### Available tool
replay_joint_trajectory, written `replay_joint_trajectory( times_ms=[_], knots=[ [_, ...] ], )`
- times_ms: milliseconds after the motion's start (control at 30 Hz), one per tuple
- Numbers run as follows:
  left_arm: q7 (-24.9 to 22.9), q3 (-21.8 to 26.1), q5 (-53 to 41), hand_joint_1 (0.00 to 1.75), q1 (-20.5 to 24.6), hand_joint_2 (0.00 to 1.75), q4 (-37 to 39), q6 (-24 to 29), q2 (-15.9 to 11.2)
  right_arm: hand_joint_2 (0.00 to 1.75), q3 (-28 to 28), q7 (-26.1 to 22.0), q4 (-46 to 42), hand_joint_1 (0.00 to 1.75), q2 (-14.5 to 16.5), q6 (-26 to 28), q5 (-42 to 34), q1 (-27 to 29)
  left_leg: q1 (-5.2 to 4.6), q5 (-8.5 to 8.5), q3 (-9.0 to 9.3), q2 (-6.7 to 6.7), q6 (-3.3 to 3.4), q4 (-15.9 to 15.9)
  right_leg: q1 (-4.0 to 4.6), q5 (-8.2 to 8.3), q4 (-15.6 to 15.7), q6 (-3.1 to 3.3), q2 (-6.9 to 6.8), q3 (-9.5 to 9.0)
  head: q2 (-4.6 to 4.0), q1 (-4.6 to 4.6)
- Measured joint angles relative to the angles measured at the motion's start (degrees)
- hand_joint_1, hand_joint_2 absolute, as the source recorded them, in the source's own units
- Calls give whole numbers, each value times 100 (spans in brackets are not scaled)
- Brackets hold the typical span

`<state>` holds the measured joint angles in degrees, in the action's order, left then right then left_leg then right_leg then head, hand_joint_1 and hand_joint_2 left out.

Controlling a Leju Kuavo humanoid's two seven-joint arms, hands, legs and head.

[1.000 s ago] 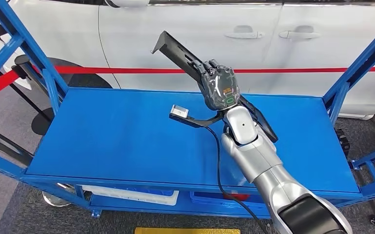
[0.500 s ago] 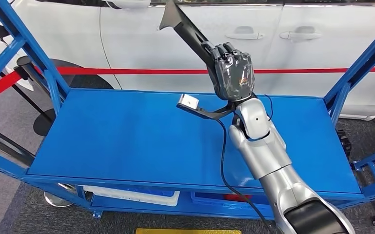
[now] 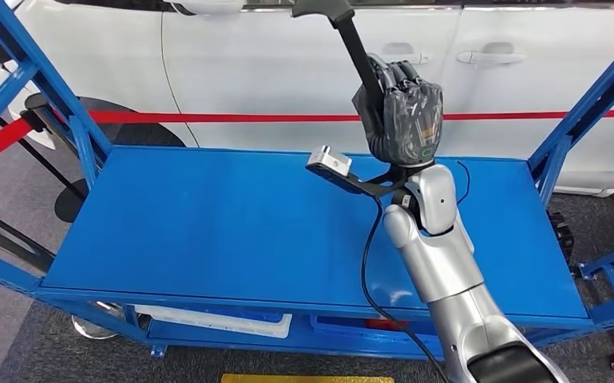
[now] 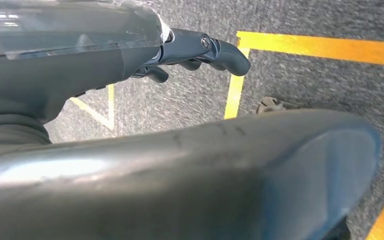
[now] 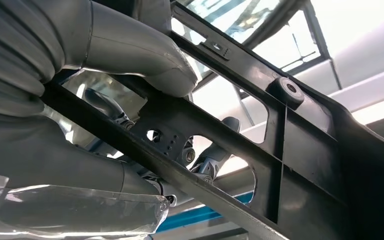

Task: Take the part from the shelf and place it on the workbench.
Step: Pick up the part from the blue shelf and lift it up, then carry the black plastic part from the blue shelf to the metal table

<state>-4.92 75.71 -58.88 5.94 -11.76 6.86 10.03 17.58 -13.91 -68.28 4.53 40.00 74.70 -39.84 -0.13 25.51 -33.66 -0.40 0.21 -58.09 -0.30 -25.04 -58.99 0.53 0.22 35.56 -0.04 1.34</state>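
Nearest to me, the right arm (image 3: 447, 279) is reaching up from below over the blue shelf (image 3: 207, 231), a black cable (image 3: 367, 263) looping alongside it. Above the wrist, the right hand (image 3: 403, 112) is gripping the part (image 3: 350, 40), a long black plastic bracket, well clear of the shelf top. In the right wrist view I am seeing the thumb (image 5: 130, 55) pressing on one face of the part (image 5: 259, 130) and the darker fingers (image 5: 194, 155) curling behind it, so the hold is firm. The part is slanting upward from the hand, its far end running out past the upper edge of the head view.

The left hand (image 4: 199, 50) is hanging over grey carpet with yellow floor lines (image 4: 319, 47); its fingers are curling inward with nothing in them.

Beyond the shelf, a red strap (image 3: 247, 117) is stretching across in front of a white car (image 3: 247, 56).
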Motion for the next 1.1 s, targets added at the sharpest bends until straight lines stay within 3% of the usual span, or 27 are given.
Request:
replay_joint_trajectory(
  times_ms=[100,200,233,267,300,367,433,533,600,700,767,800,833,867,933,1000,1100],
  knots=[
    [-12,0,-1,0,-3,0,0,2,16,175,-157,-242,-185,175,61,0,-475,80,45,-72,56,11,84,117,-3,-125,-147,-91,0,61,0,-7],
    [-5,0,-9,0,5,0,0,-1,36,175,-246,-439,-256,175,79,2,-1202,129,58,-97,81,20,127,158,-26,-626,-1132,-157,-1,515,0,-19],
    [-4,0,-11,0,3,0,0,-3,42,175,-255,-469,-265,175,80,2,-1369,167,59,-93,80,19,127,152,-40,-720,-1431,-176,-2,662,0,-20],
    [-4,0,-14,0,1,0,0,-5,48,175,-260,-486,-278,175,81,2,-1465,207,61,-87,80,16,123,143,-58,-707,-1546,-194,-4,724,0,-20],
    [-3,0,-15,0,0,0,0,-6,55,175,-265,-495,-295,175,82,2,-1509,238,66,-77,81,12,112,128,-78,-587,-1435,-209,-7,673,0,-20],
    [-1,0,-16,0,1,0,0,-7,71,175,-270,-503,-336,175,87,2,-1539,259,77,-37,75,4,65,71,-118,-228,-736,-228,-16,324,-1,-21],
    [3,-1,-16,0,7,0,0,-5,79,175,-271,-505,-372,175,101,2,-1550,262,60,15,40,-2,-4,-13,-121,-58,-190,-194,-7,61,-1,-16],
    [6,-2,-16,0,4,0,0,-7,79,175,-280,-512,-397,175,119,-17,-1650,281,52,47,17,-3,-91,-42,-97,-68,-113,-76,11,44,0,-12],
    [14,-3,-26,0,4,0,0,-16,79,175,-282,-546,-437,175,131,-93,-1937,287,69,167,-38,5,-145,-184,-102,-61,-98,-3,6,38,0,-12],
    [30,-8,-62,0,3,0,0,-33,79,175,-282,-629,-563,175,147,-314,-2499,338,79,657,-463,12,-196,-1130,-89,-65,-90,59,-5,29,0,-9],
    [44,-18,-95,0,-3,87,0,-33,80,175,-282,-690,-684,175,148,-528,-2886,415,80,784,-714,13,-195,-1645,-62,-75,-94,76,-5,20,0,-9],
    [54,-25,-112,0,-5,131,0,-28,80,175,-282,-721,-748,175,148,-635,-3067,447,78,690,-703,13,-177,-1605,-50,-79,-96,82,0,11,0,-9],
    [65,-32,-126,0,-4,175,0,-18,81,175,-283,-762,-809,175,148,-751,-3257,472,74,505,-586,12,-146,-1344,-39,-84,-97,85,7,-3,0,-9],
    [77,-40,-132,0,-1,175,0,-3,81,175,-287,-811,-866,175,148,-883,-3467,491,64,296,-405,12,-102,-946,-31,-89,-96,85,13,-16,0,-9],
    [113,-54,-119,0,14,175,0,28,83,175,-309,-965,-976,175,149,-1245,-3998,534,26,60,-92,11,-22,-282,-12,-93,-96,63,21,-23,0,-10],
    [165,-59,-74,0,24,175,0,45,88,175,-350,-1137,-1084,175,151,-1673,-4561,597,-8,52,-4,4,14,-84,-12,-82,-80,14,19,-18,0,-14],
    [244,-59,4,0,20,175,0,74,110,175,-400,-1336,-1249,175,158,-2262,-5261,705,22,-17,51,7,74,45,-21,-130,-111,-83,13,-16,0,-16]
  ],
)
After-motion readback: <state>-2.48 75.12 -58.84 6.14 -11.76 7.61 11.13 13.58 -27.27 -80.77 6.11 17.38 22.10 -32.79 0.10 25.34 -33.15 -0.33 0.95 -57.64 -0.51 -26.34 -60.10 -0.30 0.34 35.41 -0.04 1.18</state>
